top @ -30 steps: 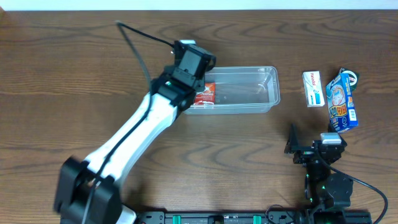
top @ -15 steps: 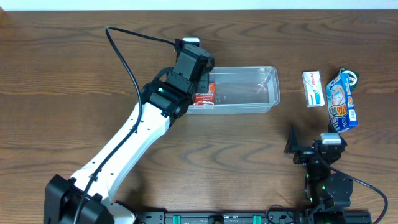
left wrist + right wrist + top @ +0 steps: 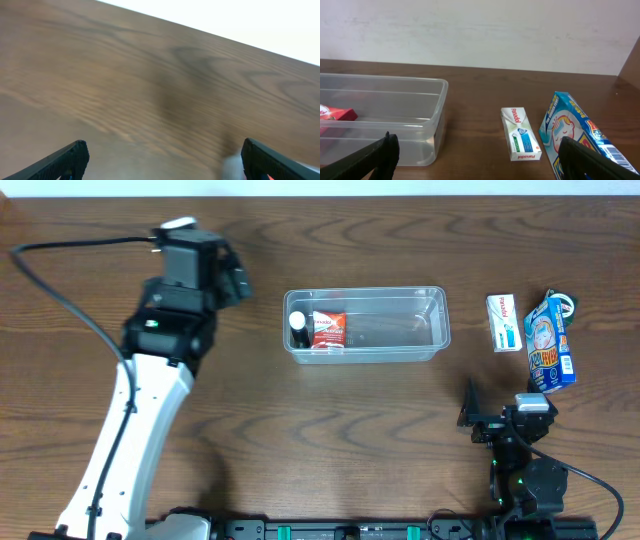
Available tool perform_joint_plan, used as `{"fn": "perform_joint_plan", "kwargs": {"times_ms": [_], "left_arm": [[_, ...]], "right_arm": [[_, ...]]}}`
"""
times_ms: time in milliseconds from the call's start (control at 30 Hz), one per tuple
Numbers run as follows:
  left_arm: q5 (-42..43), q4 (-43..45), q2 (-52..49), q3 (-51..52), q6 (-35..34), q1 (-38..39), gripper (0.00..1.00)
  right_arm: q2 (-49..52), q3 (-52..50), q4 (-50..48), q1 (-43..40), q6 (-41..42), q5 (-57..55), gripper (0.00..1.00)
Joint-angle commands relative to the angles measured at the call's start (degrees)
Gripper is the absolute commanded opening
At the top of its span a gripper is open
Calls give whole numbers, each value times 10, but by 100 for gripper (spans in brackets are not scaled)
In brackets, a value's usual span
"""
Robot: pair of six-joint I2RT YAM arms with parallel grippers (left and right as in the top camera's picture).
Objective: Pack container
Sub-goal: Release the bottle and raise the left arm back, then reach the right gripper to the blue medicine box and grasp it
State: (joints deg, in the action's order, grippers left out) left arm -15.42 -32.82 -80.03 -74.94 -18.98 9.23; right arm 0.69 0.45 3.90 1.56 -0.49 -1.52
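Beside the container (image 3: 441, 330) (apart) hovers the left gripper (image 3: 164, 156).

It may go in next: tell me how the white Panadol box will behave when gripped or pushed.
The Panadol box looks like a small cardboard carton, so probably light and stiff, though squeezing might dent it. It lies flat on the wooden table, so it should slide rather than roll or tip.

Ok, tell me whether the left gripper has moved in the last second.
Yes. The left gripper has pulled away leftward from the container, which it was over before.
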Motion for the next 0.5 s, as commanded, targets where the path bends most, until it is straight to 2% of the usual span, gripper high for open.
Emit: {"fn": "perform_joint_plan", "kwargs": {"times_ms": [0, 467], "left_arm": [[-7, -4, -2, -10, 13, -36, 98], [-7, -4, -3, -10, 13, -57, 98]], "right_arm": [[-3, -1, 2, -4, -4, -4, 99], [-3, -1, -9, -4, -9, -19, 99]]}}
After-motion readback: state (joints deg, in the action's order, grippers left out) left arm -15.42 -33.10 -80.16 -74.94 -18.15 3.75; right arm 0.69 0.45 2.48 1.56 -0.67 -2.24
